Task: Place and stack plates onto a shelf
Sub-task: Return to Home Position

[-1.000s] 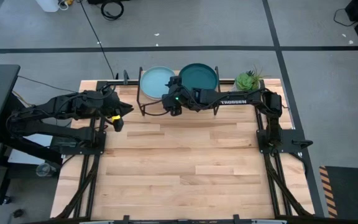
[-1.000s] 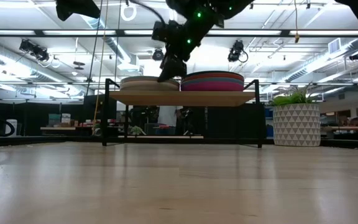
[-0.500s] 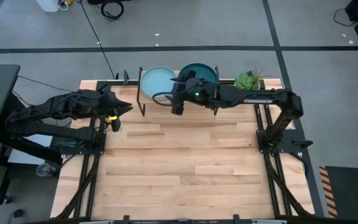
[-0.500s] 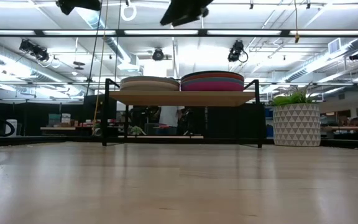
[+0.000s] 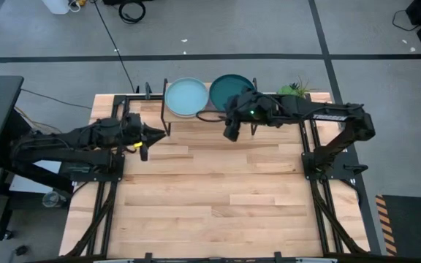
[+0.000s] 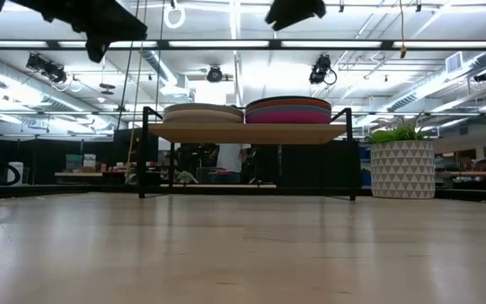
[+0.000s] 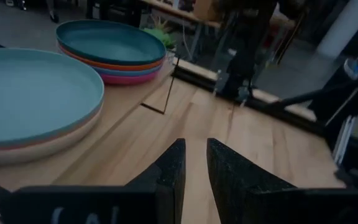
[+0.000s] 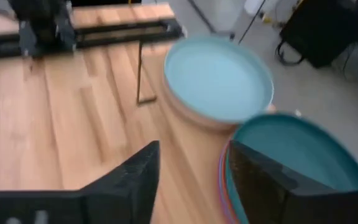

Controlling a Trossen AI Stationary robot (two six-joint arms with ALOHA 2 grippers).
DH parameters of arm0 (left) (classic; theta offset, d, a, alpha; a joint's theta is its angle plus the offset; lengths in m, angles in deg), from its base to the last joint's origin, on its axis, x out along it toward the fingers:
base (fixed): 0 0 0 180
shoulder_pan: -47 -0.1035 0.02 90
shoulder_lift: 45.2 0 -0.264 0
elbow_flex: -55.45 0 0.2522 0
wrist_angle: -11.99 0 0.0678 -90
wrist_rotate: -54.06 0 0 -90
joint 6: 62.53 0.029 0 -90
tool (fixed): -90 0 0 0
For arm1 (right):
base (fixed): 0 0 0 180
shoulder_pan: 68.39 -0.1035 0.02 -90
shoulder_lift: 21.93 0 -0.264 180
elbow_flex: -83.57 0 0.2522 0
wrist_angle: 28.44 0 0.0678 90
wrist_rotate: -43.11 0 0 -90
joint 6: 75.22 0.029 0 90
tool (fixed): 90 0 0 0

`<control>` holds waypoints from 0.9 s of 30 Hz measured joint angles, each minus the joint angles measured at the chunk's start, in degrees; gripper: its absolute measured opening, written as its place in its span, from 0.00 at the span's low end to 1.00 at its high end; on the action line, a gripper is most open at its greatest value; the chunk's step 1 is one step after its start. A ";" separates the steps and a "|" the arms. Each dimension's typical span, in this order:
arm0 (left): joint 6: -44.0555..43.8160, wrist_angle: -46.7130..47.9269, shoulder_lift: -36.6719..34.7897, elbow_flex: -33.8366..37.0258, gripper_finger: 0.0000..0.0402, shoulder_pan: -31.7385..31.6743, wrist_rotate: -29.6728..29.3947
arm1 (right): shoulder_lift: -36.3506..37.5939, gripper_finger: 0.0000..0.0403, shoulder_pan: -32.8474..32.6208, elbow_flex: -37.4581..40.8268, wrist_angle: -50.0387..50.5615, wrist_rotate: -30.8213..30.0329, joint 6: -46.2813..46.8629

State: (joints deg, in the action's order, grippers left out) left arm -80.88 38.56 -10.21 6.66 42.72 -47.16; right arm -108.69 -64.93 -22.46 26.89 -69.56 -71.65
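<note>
The shelf stands at the table's far edge and carries two stacks of plates. The left stack has a pale blue plate on top. The right stack is topped by a dark teal plate, with orange and magenta plates under it. My right gripper hovers open in front of the teal stack, above shelf height. My left gripper is in the air just left of the shelf's front. Its fingers are a narrow gap apart and hold nothing.
A potted plant in a white patterned pot stands to the right of the shelf at the far right corner. The slatted wooden tabletop stretches bare toward the near edge. Both arm bases sit on the table's sides.
My right gripper rose from the gap between the two stacks at shelf height. It then drew back toward the table's right and a little toward the near edge, holding nothing. My left gripper moved right, toward the shelf's left front. The plates stayed still.
</note>
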 joint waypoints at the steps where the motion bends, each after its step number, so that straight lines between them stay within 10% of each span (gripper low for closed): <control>1: -0.62 -0.90 -0.73 0.96 0.18 0.00 -0.05 | 0.43 0.48 -0.43 0.00 1.90 -0.04 0.92; 13: -6.73 -4.60 -10.66 10.38 0.18 -0.04 -2.10 | 5.70 0.16 -5.97 11.21 8.06 -0.17 12.74; 27: -14.69 -6.07 -22.39 18.82 0.18 -0.04 -2.63 | 20.23 0.02 -9.68 34.30 -1.59 -0.25 34.06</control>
State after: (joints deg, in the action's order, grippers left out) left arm -95.57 32.49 -32.60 25.48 42.68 -49.79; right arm -88.46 -74.61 11.84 25.30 -69.80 -37.60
